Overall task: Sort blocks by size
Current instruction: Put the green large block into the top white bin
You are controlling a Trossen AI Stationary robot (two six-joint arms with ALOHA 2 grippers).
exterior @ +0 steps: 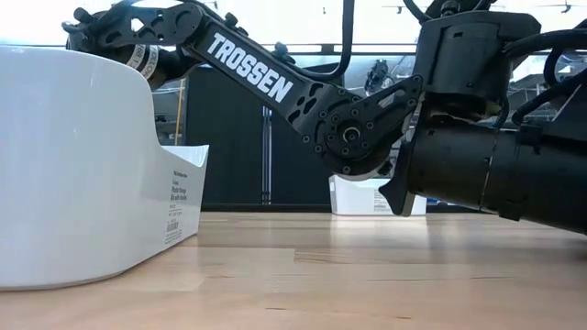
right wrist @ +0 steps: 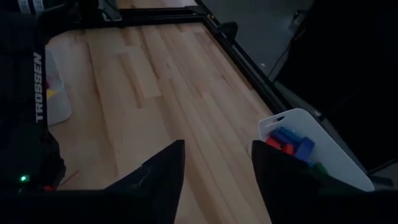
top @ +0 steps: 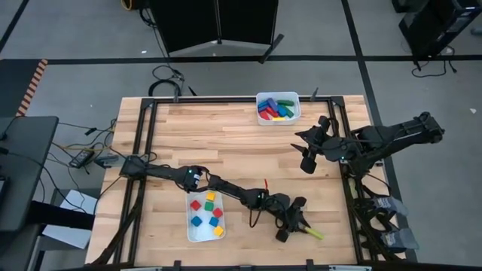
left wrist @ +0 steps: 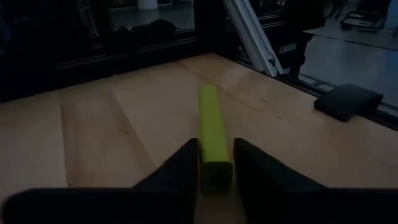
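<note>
A long yellow-green block [left wrist: 211, 118] lies flat on the wooden table near its front right [top: 312, 232]. My left gripper [left wrist: 216, 144] reaches low across the table to it [top: 295, 225] and is shut on its near end. My right gripper [top: 307, 162] hangs above the table's right side, open with nothing between its fingers [right wrist: 217, 168]. One white tray [top: 278, 108] at the far edge holds several long blocks in red, blue, green and yellow. A second white tray [top: 205, 216] near the front holds several small cubes. My left gripper pinches the yellow-green block's end nearest the arm [left wrist: 216, 171] between its two fingers, one on each long side. The fingers come nearly level from the table's left and lie along the block. The block rests flat on the table, its other end pointing away from the gripper.
The left arm stretches low across the table's front, passing over the far edge of the cube tray [exterior: 83, 165]. Black frame rails [top: 340, 143] run along the table's sides. Bare wood lies between the two trays [top: 241, 150].
</note>
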